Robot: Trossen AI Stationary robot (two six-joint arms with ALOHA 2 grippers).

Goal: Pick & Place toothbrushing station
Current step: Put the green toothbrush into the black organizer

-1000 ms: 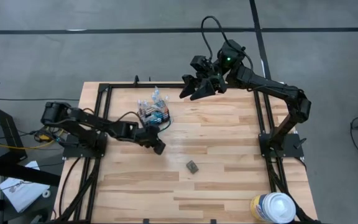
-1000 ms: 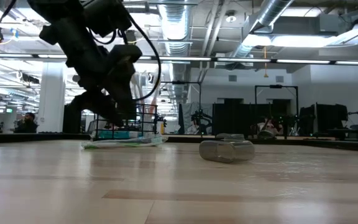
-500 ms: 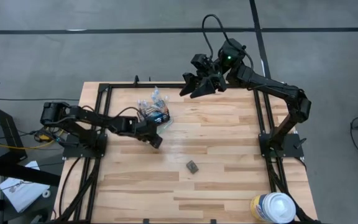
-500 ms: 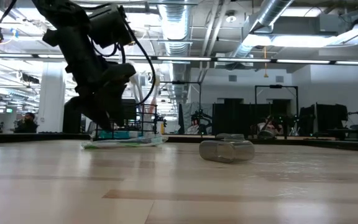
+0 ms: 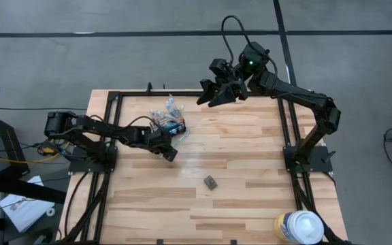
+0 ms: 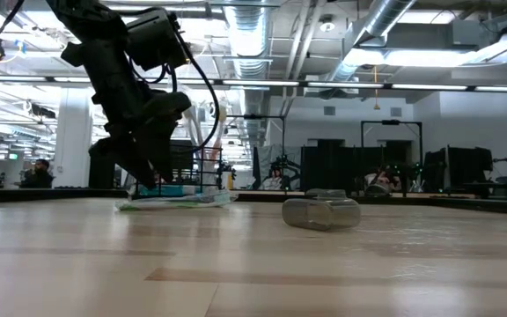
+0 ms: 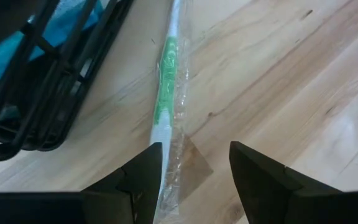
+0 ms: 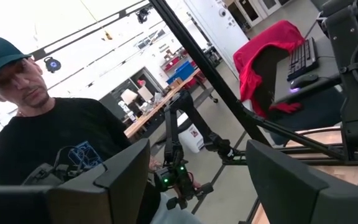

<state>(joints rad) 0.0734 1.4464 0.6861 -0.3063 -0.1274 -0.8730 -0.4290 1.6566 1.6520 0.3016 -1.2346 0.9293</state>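
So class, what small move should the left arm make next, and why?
Probably lower the left gripper and shut it: its open fingers straddle the wrapped green toothbrush lying on the table beside the caddy.

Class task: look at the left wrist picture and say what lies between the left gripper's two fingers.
A wrapped green-and-white toothbrush lies on the table beside the black caddy; its end reaches between the open left gripper fingers.
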